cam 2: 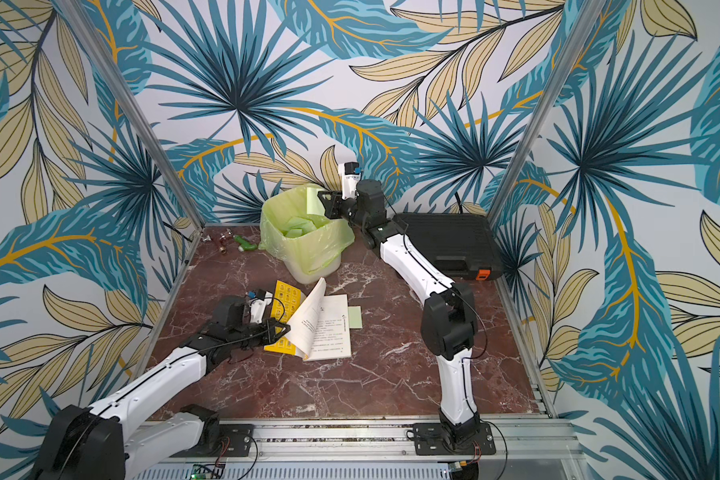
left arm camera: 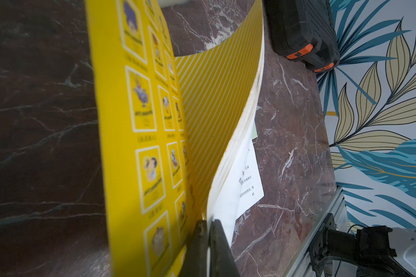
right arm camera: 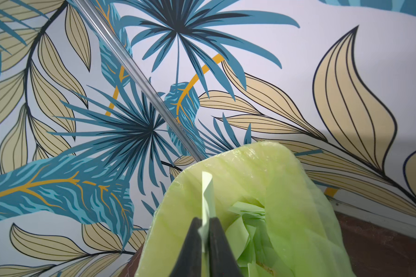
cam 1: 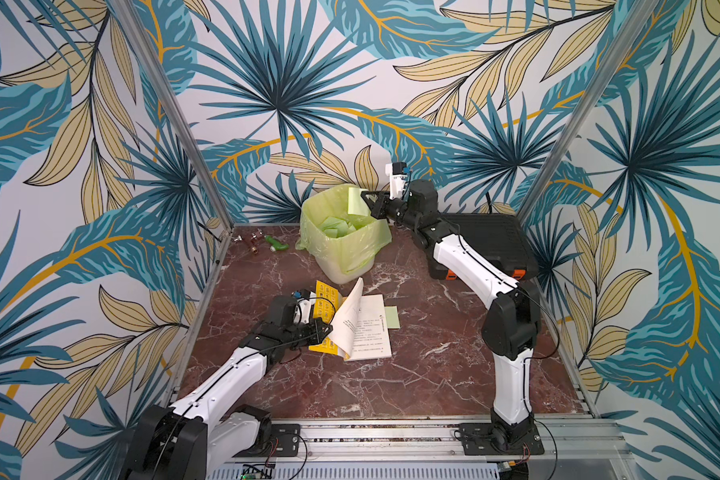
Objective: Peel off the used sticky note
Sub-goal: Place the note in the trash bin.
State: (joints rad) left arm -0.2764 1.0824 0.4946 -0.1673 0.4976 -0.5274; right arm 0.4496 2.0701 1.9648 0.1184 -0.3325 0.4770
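Marble table (cam 1: 391,386): right end effector (cam 1: 370,203) pinches sticky note (cam 1: 357,201) above bin (cam 1: 341,257); left end effector (cam 1: 323,330) clamps book (cam 1: 371,328), page 43 visible.

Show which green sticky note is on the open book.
The pale green note at the book's outer page edge. The others: a held note in the right end effector above the bin, the rest inside it.

Bench (cam 1: 412,374): glossy red-brown marble look. Bin liner (cam 1: 341,245): thin crinkled translucent green plastic. Sticky note (cam 1: 356,201): matt paper. Book cover (left arm camera: 130,144): glossy yellow card; book pages (cam 1: 371,332): matt white paper. Case (cam 1: 487,237): ribbed matt black plastic. Rail (cam 1: 391,432): brushed metal.
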